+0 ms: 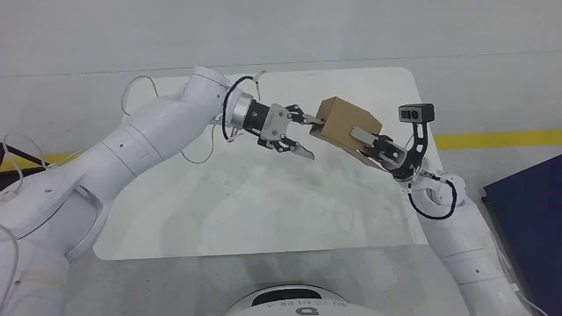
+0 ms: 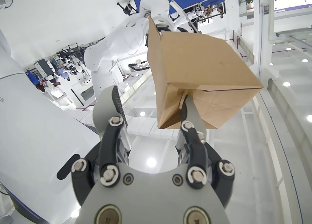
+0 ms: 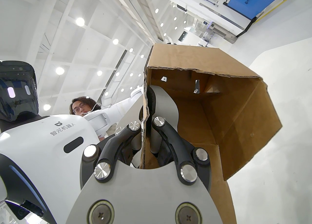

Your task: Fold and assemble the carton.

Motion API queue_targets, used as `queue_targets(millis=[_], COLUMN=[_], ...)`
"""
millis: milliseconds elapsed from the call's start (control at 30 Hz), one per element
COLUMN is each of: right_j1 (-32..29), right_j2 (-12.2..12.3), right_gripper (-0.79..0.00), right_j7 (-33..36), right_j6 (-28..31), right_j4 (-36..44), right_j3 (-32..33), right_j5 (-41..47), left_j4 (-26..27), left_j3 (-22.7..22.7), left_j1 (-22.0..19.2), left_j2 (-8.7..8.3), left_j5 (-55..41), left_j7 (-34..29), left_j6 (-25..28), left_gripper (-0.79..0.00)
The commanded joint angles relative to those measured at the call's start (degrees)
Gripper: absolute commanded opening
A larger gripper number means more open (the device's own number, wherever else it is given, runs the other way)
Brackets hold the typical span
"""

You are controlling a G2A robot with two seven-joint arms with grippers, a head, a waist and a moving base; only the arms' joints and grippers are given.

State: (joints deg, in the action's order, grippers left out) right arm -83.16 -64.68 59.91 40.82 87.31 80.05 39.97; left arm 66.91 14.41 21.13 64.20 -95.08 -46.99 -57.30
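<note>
**A:** Left to right, what have we got?

**B:** The left gripper [image 1: 313, 137] is over the white table [image 1: 263, 219] with its fingers spread wide, grasping nothing. In the left wrist view, one fingertip of the left gripper [image 2: 150, 93] presses on the carton's closed end, right at the seam where the flaps meet. The other finger stands off to the side, apart from the cardboard.

**A:** And the carton itself?

**B:** The carton [image 1: 344, 118] is up off the table, over its far right part, tilted, between the two grippers. We see plain brown corrugated board, already erected into a box. The end of the carton [image 2: 195, 64] facing the left gripper is folded in. Its flaps are tucked, with a dark slit along one edge and a small gap at one corner fold.

**A:** Other end?

**B:** Open. From the right wrist view we look straight into the carton [image 3: 219, 112]. The inner walls are bare and brown, the rim has a ragged torn edge, and one flap stands out sideways, not folded. A couple of light specks show through at the far, closed end.

**A:** Right side?

**B:** The right gripper [image 1: 364, 139] is clamped on the carton's wall at the open end. In its own wrist view the right gripper [image 3: 146, 112] has one finger inside the box and the other outside, with the wall pinched between. That's the only grasp we see on it.

**A:** Anything past that?

**B:** A yellow floor line [image 1: 500, 139] and a blue panel [image 1: 527, 219], both beyond the table's right edge.
</note>
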Motion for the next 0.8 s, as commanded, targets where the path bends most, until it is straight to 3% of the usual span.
queue_targets(millis=[0, 767], right_j1=[-0.3, -2.3], right_j2=[0.0, 0.3], right_gripper=[-0.785, -0.785], right_j7=[0.1, 0.6], right_j6=[0.0, 0.1], right_j4=[0.2, 2.1], right_j3=[0.1, 0.7], right_j5=[0.1, -0.3], left_j4=[-0.1, -0.3], left_j3=[0.0, 0.3], left_j1=[0.0, 0.2], left_j2=[0.07, 1.75], left_j5=[0.1, 2.2], left_j7=[0.0, -0.4], left_j6=[0.0, 0.4], left_gripper=[-0.305, -0.299])
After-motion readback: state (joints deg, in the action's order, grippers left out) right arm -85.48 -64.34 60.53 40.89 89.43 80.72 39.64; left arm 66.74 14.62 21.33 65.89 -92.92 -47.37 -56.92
